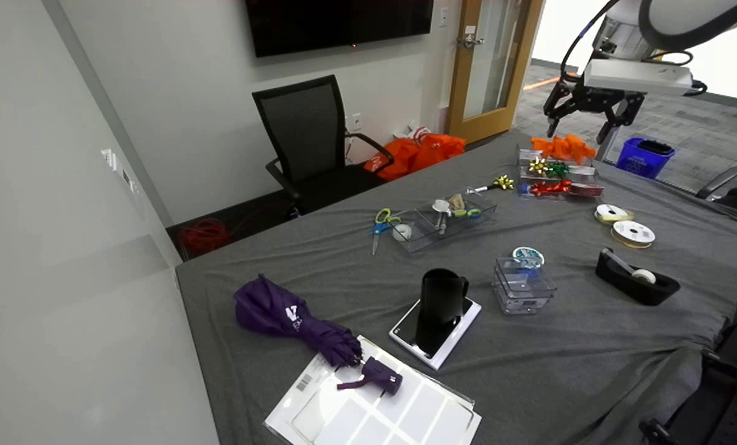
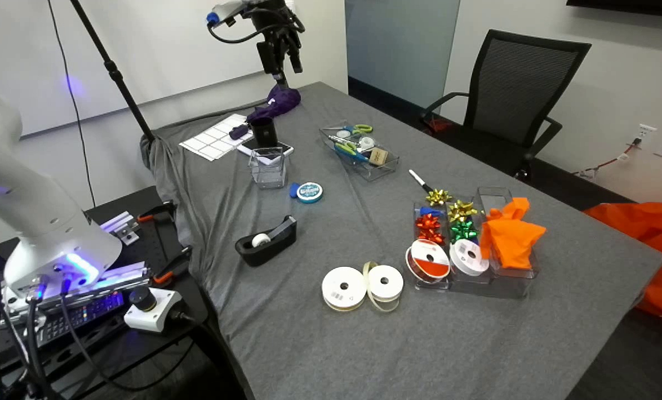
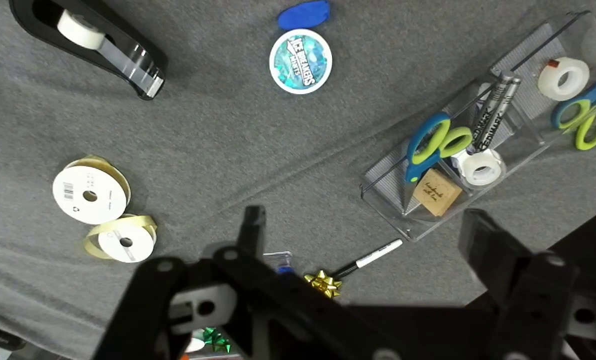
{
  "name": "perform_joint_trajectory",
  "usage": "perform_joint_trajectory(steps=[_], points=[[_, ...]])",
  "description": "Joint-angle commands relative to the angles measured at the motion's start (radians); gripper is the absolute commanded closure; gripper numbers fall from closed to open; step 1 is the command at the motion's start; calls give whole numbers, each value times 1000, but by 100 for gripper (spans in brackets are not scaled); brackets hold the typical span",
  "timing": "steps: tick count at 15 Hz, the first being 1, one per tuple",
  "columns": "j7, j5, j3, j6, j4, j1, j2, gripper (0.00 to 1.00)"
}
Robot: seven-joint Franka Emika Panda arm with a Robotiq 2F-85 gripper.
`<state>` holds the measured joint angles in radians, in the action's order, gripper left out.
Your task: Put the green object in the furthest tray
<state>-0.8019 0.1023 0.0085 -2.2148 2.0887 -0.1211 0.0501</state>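
The green object is a flat round teal tin with a white rim, marked as mints (image 3: 300, 61). It lies on the grey cloth at the top of the wrist view and also shows in both exterior views (image 1: 528, 256) (image 2: 309, 192). A long clear tray (image 3: 387, 216) holds scissors, tape rolls, markers and a tan card stack; it is also in an exterior view (image 2: 372, 176). Clear trays side by side (image 2: 492, 286) hold bows, ribbon spools and orange cloth. My gripper (image 3: 365, 214) is open and empty, raised above the table (image 1: 577, 136), apart from the tin.
Clear square containers (image 1: 524, 290) stand close to the tin, with a blue item (image 3: 304, 15) touching it. Around are a black tape dispenser (image 2: 266, 241), ribbon spools (image 2: 344, 288), a black mug (image 1: 441, 300) on a white box, a purple umbrella (image 1: 288, 318) and a pen (image 3: 379, 253).
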Motion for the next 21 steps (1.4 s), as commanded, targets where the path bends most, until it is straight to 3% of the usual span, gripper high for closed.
perform_joint_trajectory(steps=[1,5,11,21], points=[[-57,35,-11,2,-44,26,-80,0],[-56,2,-19,4,-113,55,-236,0],[14,-43,-54,-85,-205,73,-448,0],[244,-104,-111,-192,-171,58,-589,0]])
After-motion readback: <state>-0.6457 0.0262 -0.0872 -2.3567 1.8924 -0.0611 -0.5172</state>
